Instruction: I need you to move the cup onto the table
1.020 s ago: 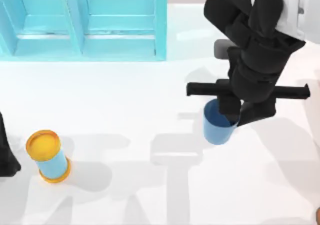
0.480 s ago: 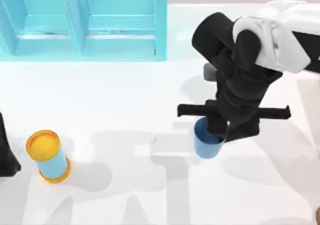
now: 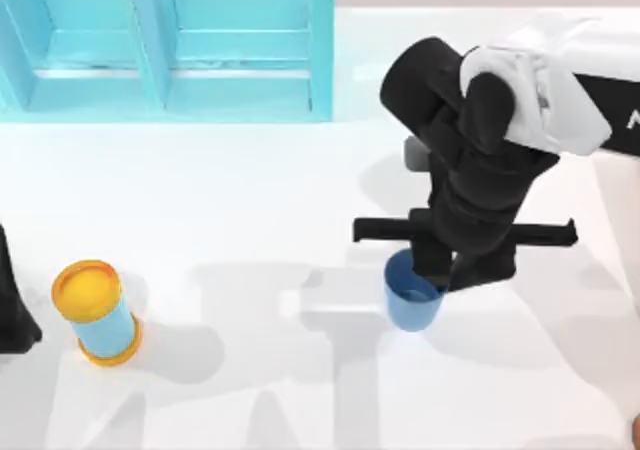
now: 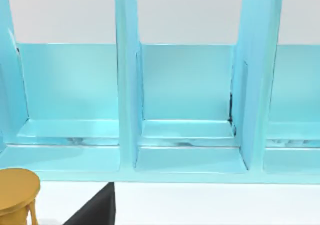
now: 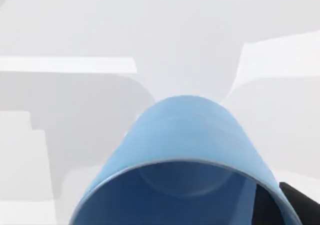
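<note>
The white surface (image 3: 250, 200) is carrying the cabinet (image 3: 165, 45) at the back left and the capped cylinder (image 3: 97, 312) at front left, beside the parked left arm. The right pincer (image 3: 440, 275) is gripping the cup (image 3: 410, 298) by its rim, upright over the surface's right half. I judge it should be lowering straight and level, letting go only once the base is seated.
</note>
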Robot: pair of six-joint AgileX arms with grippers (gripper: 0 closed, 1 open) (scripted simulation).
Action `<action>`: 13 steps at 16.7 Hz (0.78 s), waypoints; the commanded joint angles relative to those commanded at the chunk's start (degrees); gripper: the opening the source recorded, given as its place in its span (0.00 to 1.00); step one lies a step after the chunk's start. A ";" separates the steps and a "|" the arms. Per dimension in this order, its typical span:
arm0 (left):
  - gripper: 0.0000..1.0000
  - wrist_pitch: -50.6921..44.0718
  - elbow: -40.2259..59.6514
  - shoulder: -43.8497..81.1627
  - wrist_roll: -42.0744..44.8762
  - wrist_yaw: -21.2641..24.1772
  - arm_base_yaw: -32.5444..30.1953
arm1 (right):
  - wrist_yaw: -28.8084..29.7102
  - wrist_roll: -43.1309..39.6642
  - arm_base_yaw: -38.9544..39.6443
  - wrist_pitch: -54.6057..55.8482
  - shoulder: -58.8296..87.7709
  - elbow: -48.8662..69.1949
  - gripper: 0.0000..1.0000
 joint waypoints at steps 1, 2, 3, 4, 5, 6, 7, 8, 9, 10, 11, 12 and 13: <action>1.00 0.00 0.00 0.00 0.00 0.00 0.00 | 0.00 0.00 0.00 0.00 0.00 0.00 0.30; 1.00 0.00 0.00 0.00 0.00 0.00 0.00 | 0.00 0.00 0.00 0.00 0.00 0.00 0.38; 1.00 0.00 0.00 0.00 0.00 0.00 0.00 | 0.00 0.00 0.00 0.00 0.00 0.00 0.45; 1.00 0.00 0.00 0.00 0.00 0.00 0.00 | 0.00 0.00 0.00 0.00 0.00 0.00 0.53; 1.00 0.00 0.00 0.00 0.00 0.00 0.00 | 0.00 0.00 0.00 0.00 0.00 0.00 0.60; 1.00 0.00 0.00 0.00 0.00 0.00 0.00 | 0.00 0.00 0.00 0.00 0.00 0.00 0.68; 1.00 0.00 0.00 0.00 0.00 0.00 0.00 | 0.00 0.00 0.00 0.00 0.00 0.00 0.75; 1.00 0.00 0.00 0.00 0.00 0.00 0.00 | 0.00 0.00 0.00 0.00 0.00 0.00 0.83; 1.00 0.00 0.00 0.00 0.00 0.00 0.00 | 0.00 0.00 0.00 0.00 0.00 0.00 0.90; 1.00 0.00 0.00 0.00 0.00 0.00 0.00 | 0.00 0.00 0.00 0.00 0.00 0.00 0.98; 1.00 0.00 0.00 0.00 0.00 0.00 0.00 | 0.00 0.00 0.00 0.00 0.00 0.00 1.00; 1.00 0.00 0.00 0.00 0.00 0.00 0.00 | 0.00 0.00 0.00 0.00 0.00 0.00 1.00; 1.00 0.00 0.00 0.00 0.00 0.00 0.00 | 0.00 0.00 0.00 0.00 0.00 0.00 1.00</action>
